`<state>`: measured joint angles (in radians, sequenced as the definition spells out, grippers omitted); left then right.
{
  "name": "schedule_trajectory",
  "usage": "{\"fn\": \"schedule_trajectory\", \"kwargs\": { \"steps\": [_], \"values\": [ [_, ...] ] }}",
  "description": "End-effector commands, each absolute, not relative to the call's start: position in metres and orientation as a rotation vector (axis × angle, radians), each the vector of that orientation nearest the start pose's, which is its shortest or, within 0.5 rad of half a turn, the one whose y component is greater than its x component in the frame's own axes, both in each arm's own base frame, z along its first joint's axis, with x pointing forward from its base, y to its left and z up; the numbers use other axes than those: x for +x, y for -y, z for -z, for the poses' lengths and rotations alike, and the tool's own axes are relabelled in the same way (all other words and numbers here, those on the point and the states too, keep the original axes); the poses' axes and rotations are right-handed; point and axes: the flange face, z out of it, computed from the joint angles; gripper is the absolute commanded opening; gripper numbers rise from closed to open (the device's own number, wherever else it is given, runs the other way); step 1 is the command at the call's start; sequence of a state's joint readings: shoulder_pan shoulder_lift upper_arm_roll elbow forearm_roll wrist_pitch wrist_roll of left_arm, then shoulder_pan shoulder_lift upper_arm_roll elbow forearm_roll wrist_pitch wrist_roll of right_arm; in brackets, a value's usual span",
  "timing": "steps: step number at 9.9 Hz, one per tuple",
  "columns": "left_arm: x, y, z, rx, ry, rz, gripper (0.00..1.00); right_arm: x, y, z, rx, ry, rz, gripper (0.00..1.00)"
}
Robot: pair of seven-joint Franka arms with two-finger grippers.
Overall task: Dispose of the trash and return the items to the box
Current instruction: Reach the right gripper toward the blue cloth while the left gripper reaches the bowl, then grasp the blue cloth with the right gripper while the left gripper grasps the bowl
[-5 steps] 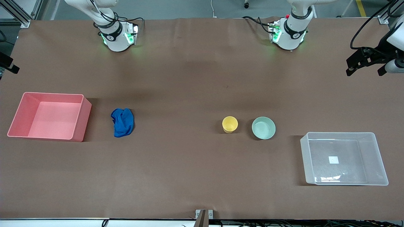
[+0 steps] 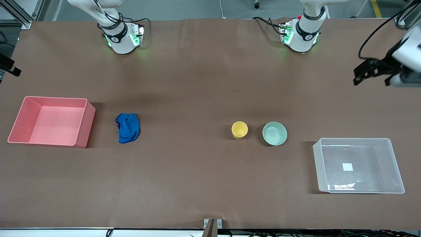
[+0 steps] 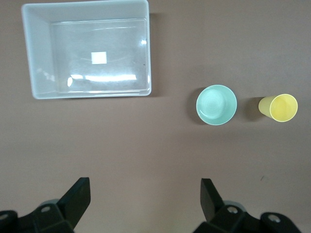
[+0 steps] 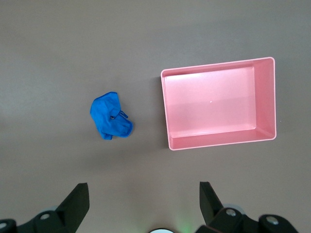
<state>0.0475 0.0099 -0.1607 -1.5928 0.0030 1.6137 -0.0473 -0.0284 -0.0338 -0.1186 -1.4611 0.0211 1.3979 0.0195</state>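
While both wait | left pincer (image 3: 143, 199) open, cup (image 3: 279, 107) well apart | right pincer (image 4: 143, 200) open

Front camera: mounted high, facing the two arm bases, takes in the whole table (image 2: 197, 184).

Left wrist camera: high up, looking straight down past its own spread fingers (image 3: 77, 196). It covers the clear bin (image 3: 34, 58), mint bowl (image 3: 216, 105) and yellow cup (image 3: 279, 107).

Right wrist camera: equally high, also straight down. It covers the pink bin (image 4: 170, 109) and blue rag (image 4: 111, 116).

Overlap: each wrist view shares its end of the table with the front view. The two wrist views share no object.
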Motion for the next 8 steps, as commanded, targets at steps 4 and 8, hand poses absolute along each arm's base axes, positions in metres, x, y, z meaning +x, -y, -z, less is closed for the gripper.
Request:
{"fn": "schedule_trajectory", "kwargs": {
  "steps": [4, 8],
  "values": [
    [0.581, 0.146, -0.368, -3.177, 0.135, -0.025, 1.00, 0.580, 0.000, -0.559, -3.116, -0.275, -0.219, 1.00],
    [0.565, 0.159, -0.218, -3.212, 0.261, -0.039, 0.94, 0.586, -0.043, -0.394, -3.121, -0.227, -0.171, 1.00]
  ]
}}
